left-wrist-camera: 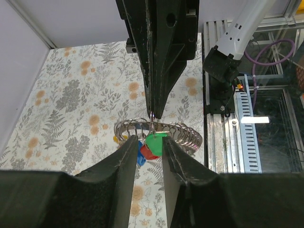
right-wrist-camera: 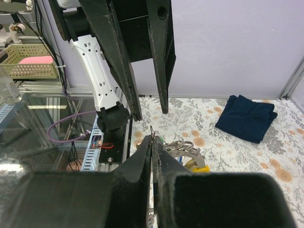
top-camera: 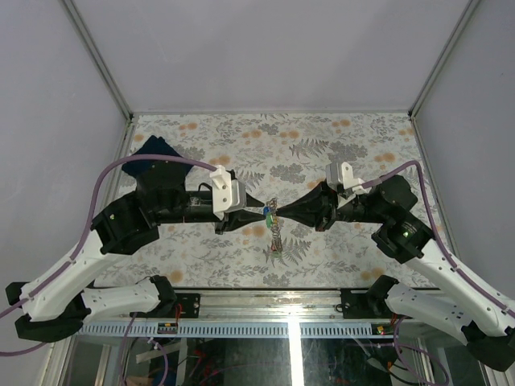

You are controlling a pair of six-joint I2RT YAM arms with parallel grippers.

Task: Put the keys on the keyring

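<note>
Seen from above, the two arms met over the middle of the flowered table [top-camera: 338,145]. The left gripper [top-camera: 259,214] reached in from nine o'clock and the right gripper [top-camera: 282,211] from three o'clock, tip almost against tip. Between the tips were the keys [left-wrist-camera: 151,148] and the keyring [left-wrist-camera: 164,128].

The right gripper was pressed together, with hardly a slit between its fingers. A thin wire loop of the keyring stood out of its tips. Below this loop the silvery chain [top-camera: 275,235] ran toward six o'clock. Whether its end touched the table, I could not tell.

The left gripper was narrow but not fully together. In its wrist view the green tag [left-wrist-camera: 154,141] of one key sat in the gap between the two fingers. I could not tell if the fingers really pinched it or only stood around it. Just below the green tag were a red tag [left-wrist-camera: 149,153] and a blue tag [left-wrist-camera: 141,156], close together. A yellow tag [left-wrist-camera: 117,138] showed at about nine o'clock from them, partly hidden by the coils of the chain.

A dark blue folded cloth [top-camera: 153,154] lay flat on the table at about ten o'clock from the grippers, well apart from them and near the far left corner.
</note>
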